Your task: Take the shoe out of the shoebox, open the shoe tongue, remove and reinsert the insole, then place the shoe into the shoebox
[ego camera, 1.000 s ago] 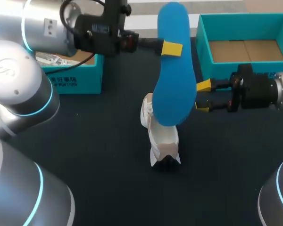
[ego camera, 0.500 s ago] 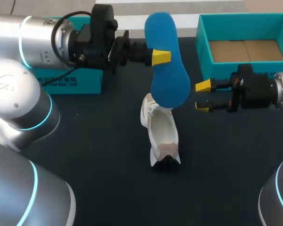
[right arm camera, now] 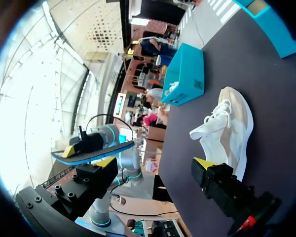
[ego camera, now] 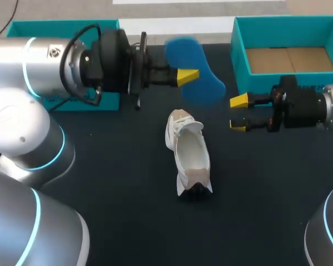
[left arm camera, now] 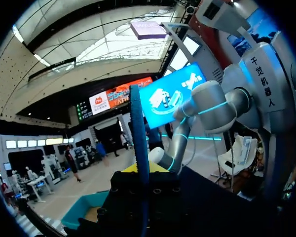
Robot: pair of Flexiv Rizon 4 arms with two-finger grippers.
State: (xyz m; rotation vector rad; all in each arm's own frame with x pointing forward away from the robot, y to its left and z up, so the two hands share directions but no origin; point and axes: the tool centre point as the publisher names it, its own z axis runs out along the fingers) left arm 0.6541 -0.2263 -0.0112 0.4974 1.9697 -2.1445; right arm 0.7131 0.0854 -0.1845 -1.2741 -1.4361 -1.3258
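Our left gripper (ego camera: 188,77) is clamped flat across the middle of the blue insole (ego camera: 184,51), holding it in the air beyond the shoe (ego camera: 190,154), which stands on the desk (ego camera: 100,183). We judge the insole light, thin and floppy, best pinched mid-length; the shoe looks light and soft-walled, best taken by its heel collar. The right gripper (ego camera: 238,113) stands open and empty beside the shoe, on the shoebox (ego camera: 240,55) side.

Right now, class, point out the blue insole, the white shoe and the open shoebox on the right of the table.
blue insole (ego camera: 206,86), head view, on its end nearer the shoe.
white shoe (ego camera: 190,154), head view, inside its opening.
open shoebox (ego camera: 239,58), head view, on its left wall.
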